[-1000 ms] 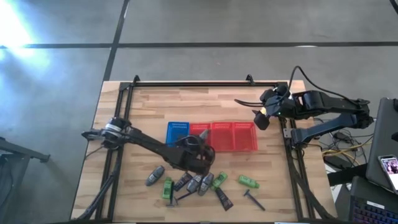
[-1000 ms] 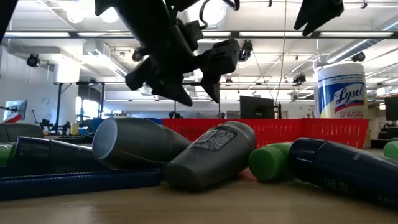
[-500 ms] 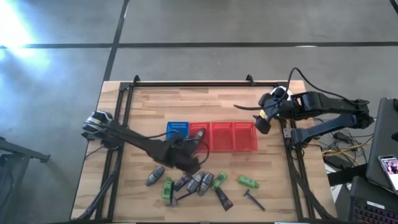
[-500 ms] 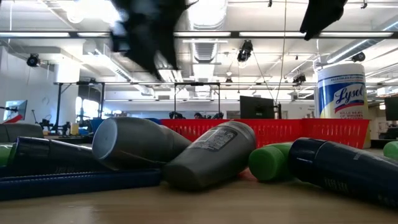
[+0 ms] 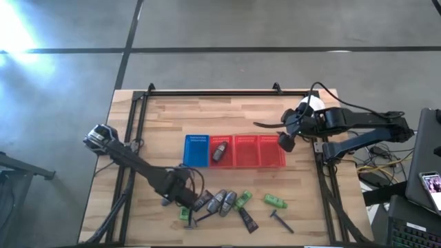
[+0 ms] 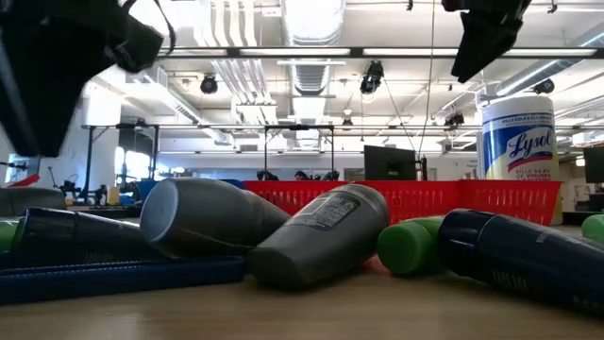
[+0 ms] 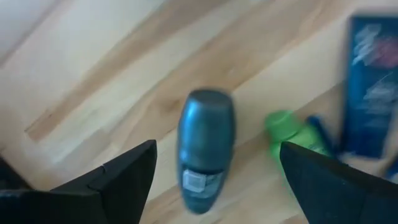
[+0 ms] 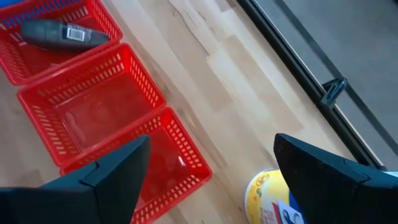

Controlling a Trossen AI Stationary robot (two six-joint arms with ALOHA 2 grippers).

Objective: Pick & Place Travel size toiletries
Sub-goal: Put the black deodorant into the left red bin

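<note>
My left pincer (image 7: 214, 165) hangs spread wide and empty over a grey oval stick (image 7: 204, 148) on the table (image 5: 165, 117), my right pincer (image 8: 208, 165), likewise parted, waits near the "Lysol" canister (image 6: 516, 138), and another stick (image 5: 220, 151) lies in a red basket (image 5: 222, 162).

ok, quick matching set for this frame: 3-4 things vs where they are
Things:
1. grey stick
2. left gripper
3. right gripper
4. blue basket

Places:
A. left end of the basket row
B. over the right end of the red baskets
C. lying in the leftmost red basket
D. above a grey stick on the table, fingers open

Pairs: 1-C, 2-D, 3-B, 4-A
</note>
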